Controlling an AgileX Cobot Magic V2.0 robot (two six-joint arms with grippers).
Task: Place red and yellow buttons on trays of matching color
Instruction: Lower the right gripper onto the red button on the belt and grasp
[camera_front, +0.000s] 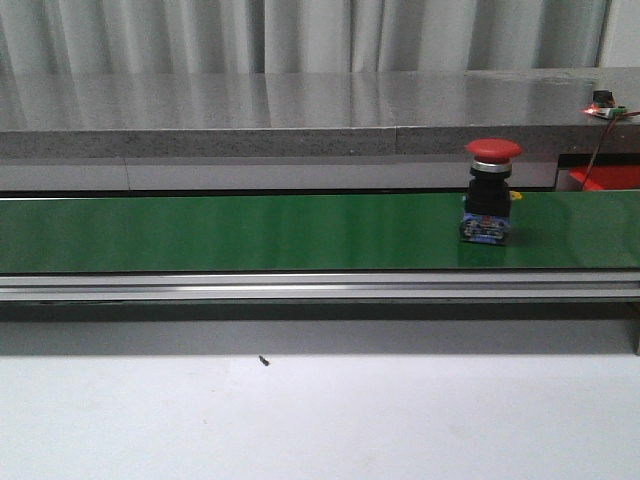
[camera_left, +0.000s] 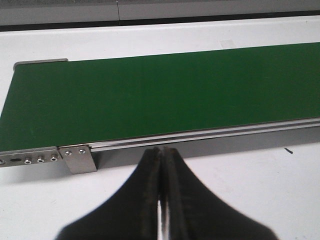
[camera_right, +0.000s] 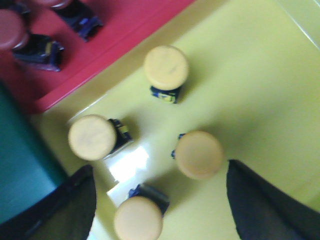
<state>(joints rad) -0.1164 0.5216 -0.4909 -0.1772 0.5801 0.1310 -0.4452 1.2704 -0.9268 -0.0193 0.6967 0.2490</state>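
Four yellow buttons (camera_right: 166, 67) (all upright) stand on the yellow tray (camera_right: 250, 75).

No legible text or labels anywhere.

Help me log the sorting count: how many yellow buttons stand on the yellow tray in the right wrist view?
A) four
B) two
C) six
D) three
A: four yellow buttons stand on the yellow tray, at and, below the open right gripper.
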